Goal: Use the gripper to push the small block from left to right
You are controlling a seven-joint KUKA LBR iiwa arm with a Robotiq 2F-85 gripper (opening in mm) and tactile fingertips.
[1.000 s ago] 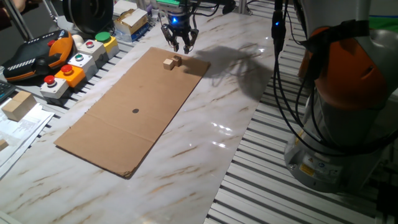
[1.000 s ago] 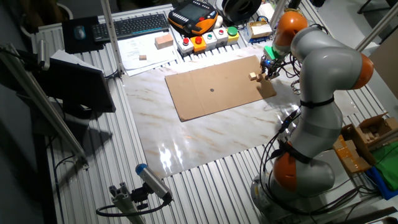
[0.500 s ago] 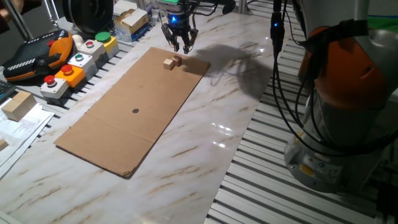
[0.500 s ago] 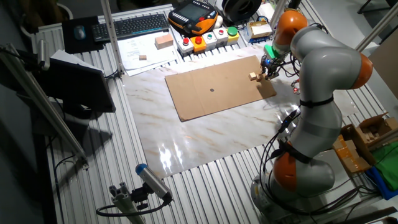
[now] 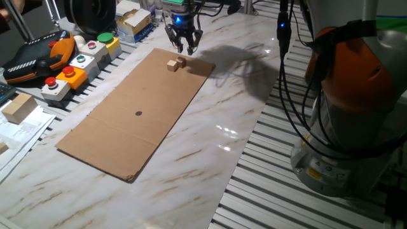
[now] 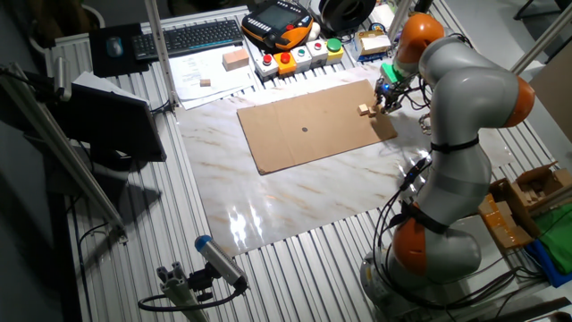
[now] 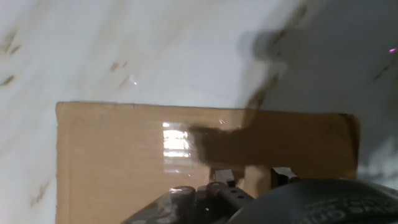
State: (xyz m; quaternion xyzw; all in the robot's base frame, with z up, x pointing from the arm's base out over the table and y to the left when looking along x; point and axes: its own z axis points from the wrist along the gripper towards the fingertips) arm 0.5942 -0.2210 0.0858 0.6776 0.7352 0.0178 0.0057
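The small tan wooden block (image 5: 176,63) lies near the far end of the brown cardboard sheet (image 5: 137,108). It also shows in the other fixed view (image 6: 364,110). My gripper (image 5: 184,47), a black claw under a wrist with a blue light, hangs just beyond the block over the sheet's far edge and does not touch it. In the other fixed view the gripper (image 6: 382,97) is beside the block. In the hand view two dark fingertips (image 7: 222,176) stand apart with a pale wooden block showing between them.
A row of button boxes (image 5: 79,63) and an orange-black pendant (image 5: 38,57) line the left side of the marble table (image 5: 210,146). A wooden piece (image 5: 18,107) lies on papers. The arm's base (image 5: 350,121) stands at the right.
The gripper has not moved. The block has not moved.
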